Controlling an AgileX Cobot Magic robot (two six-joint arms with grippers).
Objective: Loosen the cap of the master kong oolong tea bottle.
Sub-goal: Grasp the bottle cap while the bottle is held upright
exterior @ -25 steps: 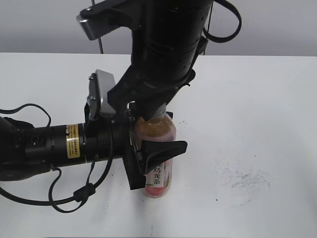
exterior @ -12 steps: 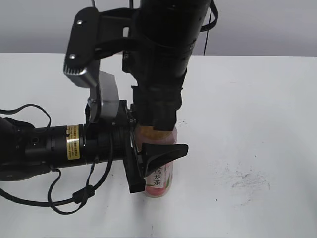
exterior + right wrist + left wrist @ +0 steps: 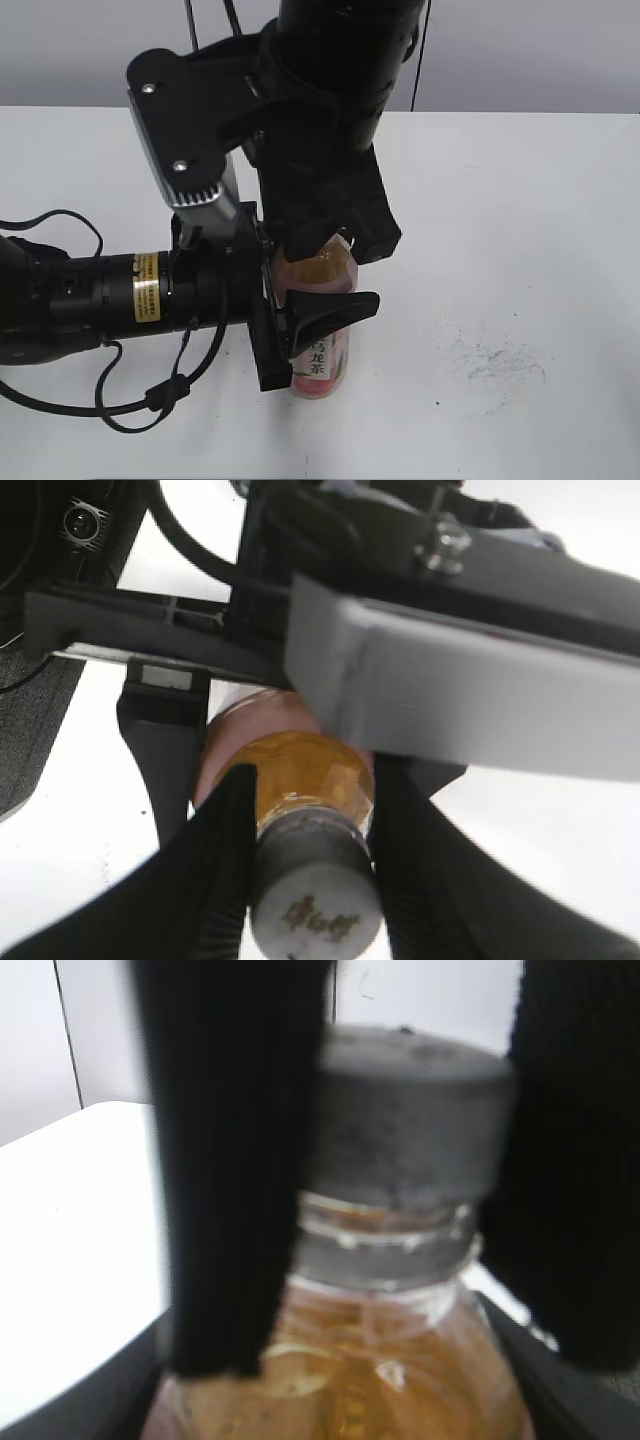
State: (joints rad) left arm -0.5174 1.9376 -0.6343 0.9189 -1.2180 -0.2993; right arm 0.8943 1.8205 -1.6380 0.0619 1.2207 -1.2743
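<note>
The master kong oolong tea bottle (image 3: 322, 272) stands upright on the white table (image 3: 500, 220), amber tea above a pink label. My left gripper (image 3: 318, 338) comes in from the left and is shut on the bottle's body. Its jaws (image 3: 340, 1405) flank the bottle's shoulder (image 3: 400, 1360). My right gripper (image 3: 318, 240) comes down from above and hides the cap in the exterior view. In the right wrist view its black fingers (image 3: 315, 865) press both sides of the grey-white cap (image 3: 315, 905) above the bottle (image 3: 305, 770). The cap (image 3: 410, 1120) also shows in the left wrist view between those fingers.
The left arm (image 3: 110, 295) with loose black cables lies across the table's left side. Dark scuff marks (image 3: 495, 360) show on the table to the right of the bottle. A grey wall stands behind the table's far edge.
My right wrist has turned about the cap, and its grey camera block has swung round to the left side. The bottle and the left gripper have stayed in place.
</note>
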